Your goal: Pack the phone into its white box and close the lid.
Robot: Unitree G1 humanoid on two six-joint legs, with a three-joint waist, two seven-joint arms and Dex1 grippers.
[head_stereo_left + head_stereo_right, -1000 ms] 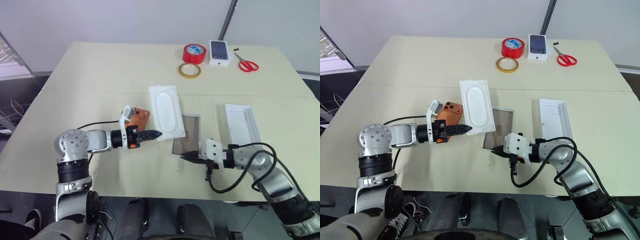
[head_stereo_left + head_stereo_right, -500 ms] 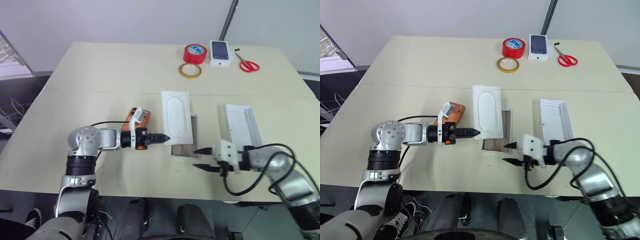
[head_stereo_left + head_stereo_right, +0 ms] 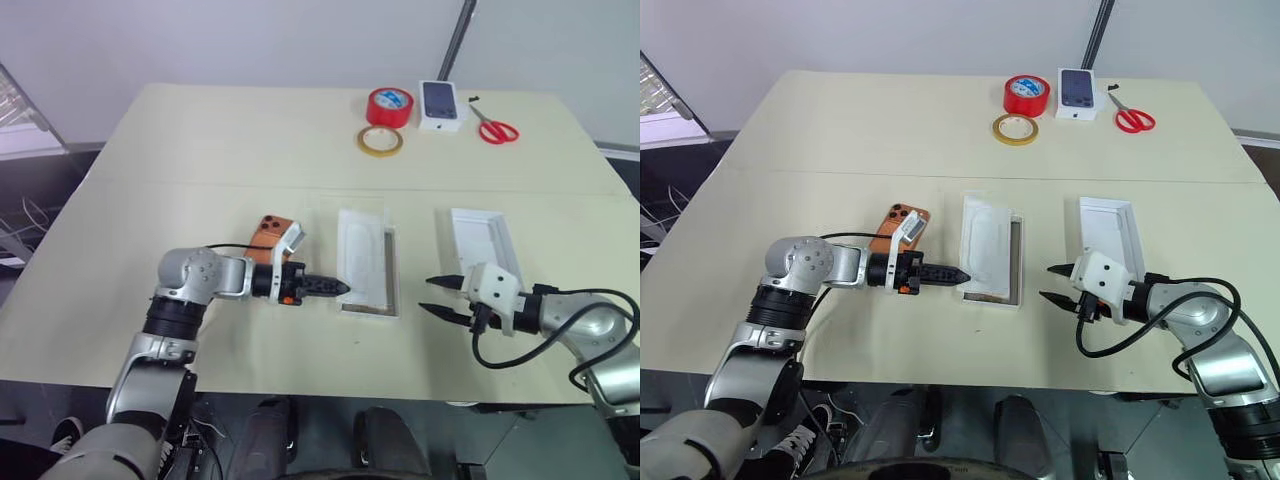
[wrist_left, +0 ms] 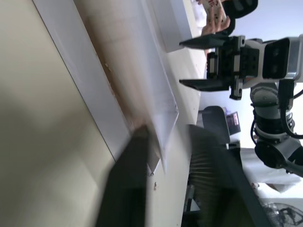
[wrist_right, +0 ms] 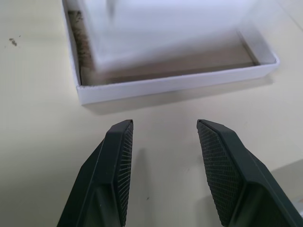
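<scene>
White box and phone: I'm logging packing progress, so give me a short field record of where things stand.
phone: on the table, outside the box, camera side up
white box: open, flat white insert lying over it
lid: on the table, apart from the box
left gripper: at the insert's edge
right gripper: jaws open, empty
packing: not done

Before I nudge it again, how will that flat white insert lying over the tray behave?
The flat white insert looks thin and probably light, so it should slide easily. It lies across the white box, overhanging one rim, so a push may tip or skew it. Its smooth surface might slip between gripper fingers.
</scene>
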